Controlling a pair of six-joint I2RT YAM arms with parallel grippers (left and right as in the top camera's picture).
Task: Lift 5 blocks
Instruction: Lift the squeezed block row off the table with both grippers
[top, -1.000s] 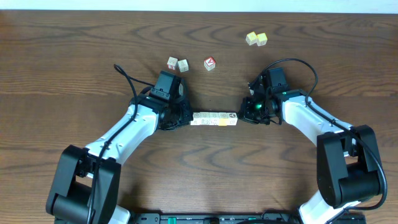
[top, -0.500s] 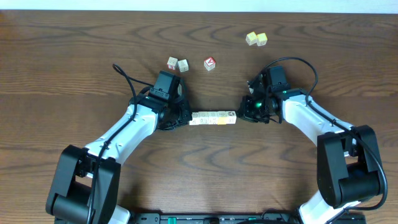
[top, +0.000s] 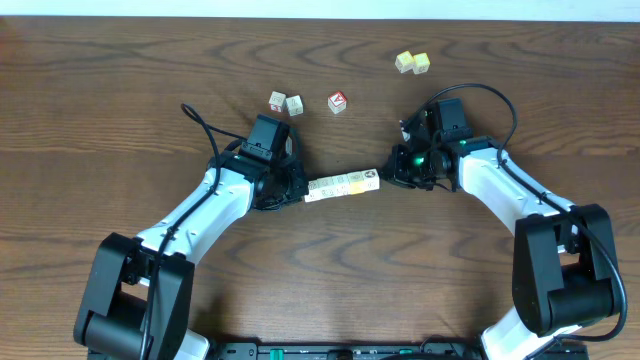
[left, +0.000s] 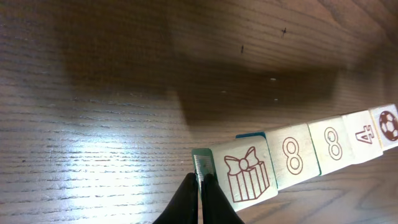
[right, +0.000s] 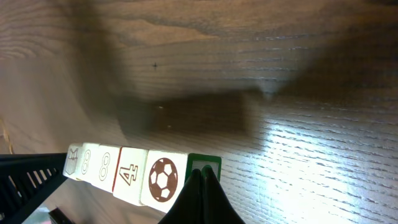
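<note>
The row of blocks (top: 342, 185) tilts, right end swinging up-frame. It sits mid-frame, pinched endwise between my left gripper (left: 200, 182) and right gripper (right: 202, 176), both with fingers together. Only the right end seems to be lifting.

A row of small cream-white wooden cube blocks (left: 298, 158) runs from lower centre up toward the right edge of the frame. They are printed in reddish-brown with a gift box, two 8s, a 4 and a football. The black left end effector (left: 200, 186), fingertips together, presses against the gift-box end. The brown wooden worktop (left: 93, 93) lies in shadow above the row.
</note>
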